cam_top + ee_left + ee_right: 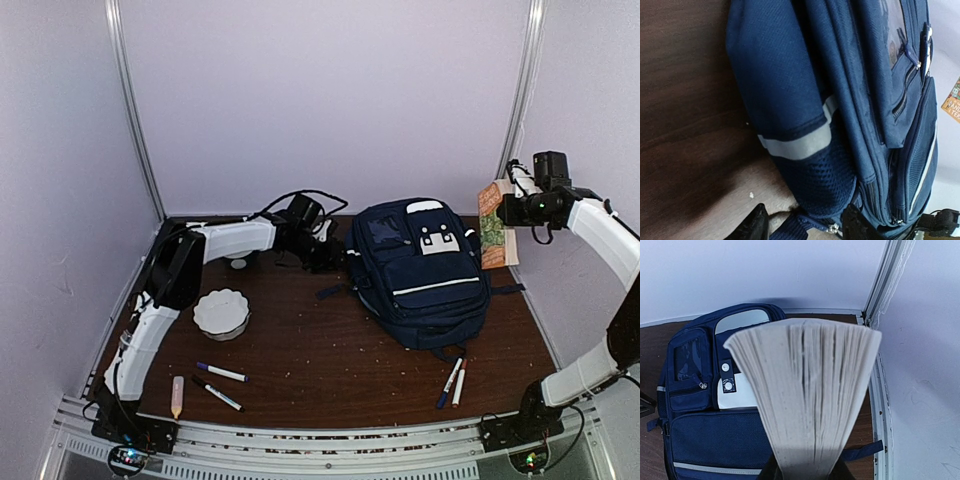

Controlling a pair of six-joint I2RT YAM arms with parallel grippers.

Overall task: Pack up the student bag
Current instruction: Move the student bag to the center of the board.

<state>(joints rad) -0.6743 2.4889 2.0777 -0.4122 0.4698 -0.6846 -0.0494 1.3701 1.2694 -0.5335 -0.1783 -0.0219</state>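
The student bag (420,270), a navy backpack with white stripes, lies flat at the back right of the table. My left gripper (330,255) is at its left side. In the left wrist view that gripper (807,227) stands open, its dark fingertips (757,227) astride a blue strap and the bag's (840,100) mesh side pocket. My right gripper (510,210) hangs above the bag's right edge, shut on a book (492,225) with an orange and green cover. The book's pages (805,390) fan out over the bag (700,440), and the right gripper (807,475) clamps them at the bottom.
A white scalloped bowl (221,313) sits left of centre. Two markers (222,372) and a pale tube (177,395) lie at the front left. Two more markers (454,382) lie in front of the bag. Walls and metal posts close in the back and sides.
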